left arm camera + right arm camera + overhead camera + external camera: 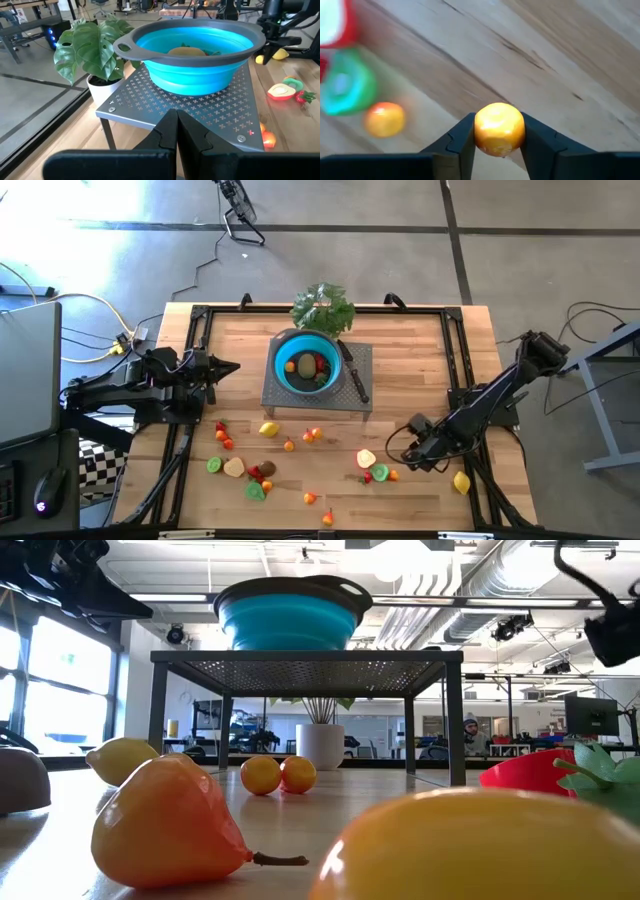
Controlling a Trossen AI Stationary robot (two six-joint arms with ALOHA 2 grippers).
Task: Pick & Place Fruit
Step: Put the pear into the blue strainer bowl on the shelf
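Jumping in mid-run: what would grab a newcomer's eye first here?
The bright blue bowl on the metal stand at the table's middle, fruit already inside. Then the right hand, low over the wood, clamping a small orange fruit, with loose toy fruit scattered along the near edge.

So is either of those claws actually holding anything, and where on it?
Yes: the right gripper pinches a small orange fruit by its two opposite sides, one finger on each. The left gripper is shut on nothing, near the blue bowl.

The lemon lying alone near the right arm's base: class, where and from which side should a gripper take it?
Grip the lemon across its narrower middle, coming from above: it lies alone on the table, close beside the black frame rail. Probably avoid its tapered ends.
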